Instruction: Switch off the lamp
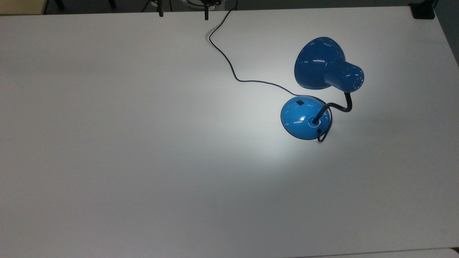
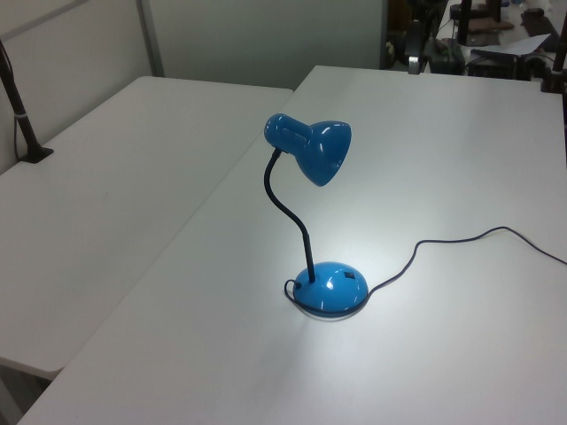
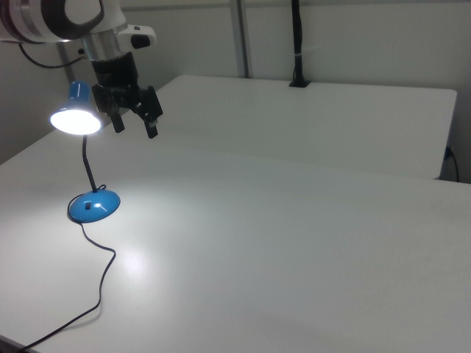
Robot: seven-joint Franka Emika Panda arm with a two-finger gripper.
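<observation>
The blue lamp stands on the white table (image 1: 143,143) at the top view's right, and it is lit. Its bell-shaped shade (image 1: 319,64) glows white in the right view (image 3: 73,119) and throws a bright pool around the domed base (image 1: 304,117). The small black switch (image 1: 300,103) sits on the base's far side in the top view. A black gooseneck (image 2: 288,208) joins the base (image 2: 332,285) to the shade (image 2: 319,150). My gripper (image 3: 135,126) hangs open in the air by the table's far edge, well above the base (image 3: 94,206), holding nothing. Its two fingertips (image 1: 160,14) show at the top view's upper edge.
The thin black cord (image 1: 233,71) snakes from the base to the table's far edge in the top view. A second white table (image 2: 115,177) adjoins on the left view's left. A black post (image 3: 296,44) is clamped at the back in the right view.
</observation>
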